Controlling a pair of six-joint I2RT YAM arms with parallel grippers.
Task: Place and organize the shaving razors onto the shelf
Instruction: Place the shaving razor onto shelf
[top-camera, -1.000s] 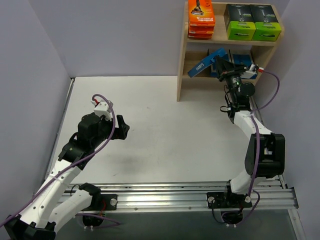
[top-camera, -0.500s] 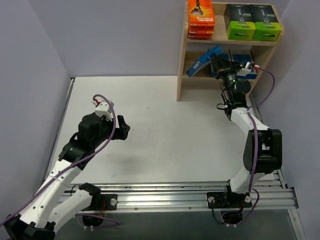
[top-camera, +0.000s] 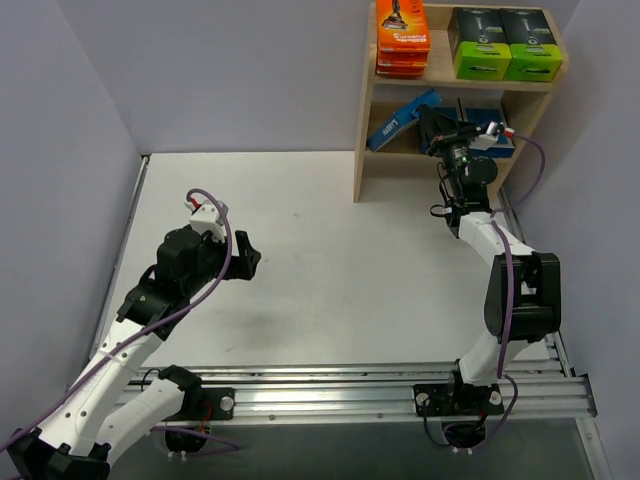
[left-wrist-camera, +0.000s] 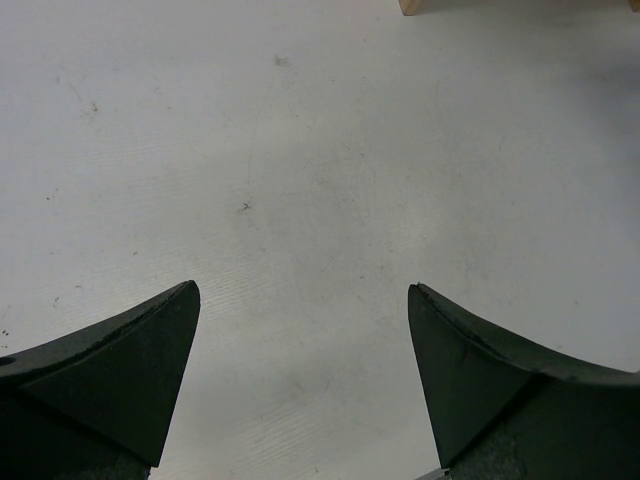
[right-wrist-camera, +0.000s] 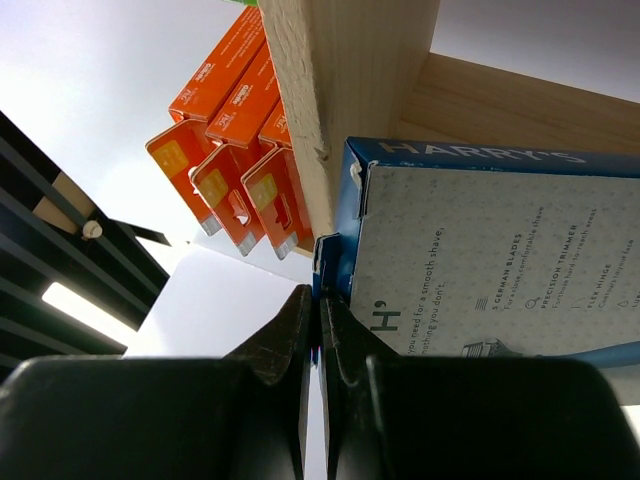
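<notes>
My right gripper (top-camera: 433, 124) reaches into the lower tier of the wooden shelf (top-camera: 362, 160), shut on the edge of a light-blue razor card (top-camera: 400, 117) that tilts inside the tier. In the right wrist view the jaws (right-wrist-camera: 319, 292) pinch the card's (right-wrist-camera: 480, 265) blue border beside the shelf's level board between the tiers. Three orange packs (top-camera: 402, 38) are stacked on the top tier at the left, seen from below as orange packs (right-wrist-camera: 235, 165). Two black boxes with lime-green ends (top-camera: 502, 45) sit to their right. My left gripper (top-camera: 246, 260) hovers open over the bare table (left-wrist-camera: 300, 180), holding nothing.
More blue packs (top-camera: 484, 118) lie on the lower tier behind my right wrist. Purple-grey walls close the table at the back and both sides. The shelf stands in the back right corner. A metal rail (top-camera: 400, 395) runs along the near edge.
My right gripper has pushed the blue card up and further into the lower tier, the arm stretching toward the shelf. The left arm has not moved.
</notes>
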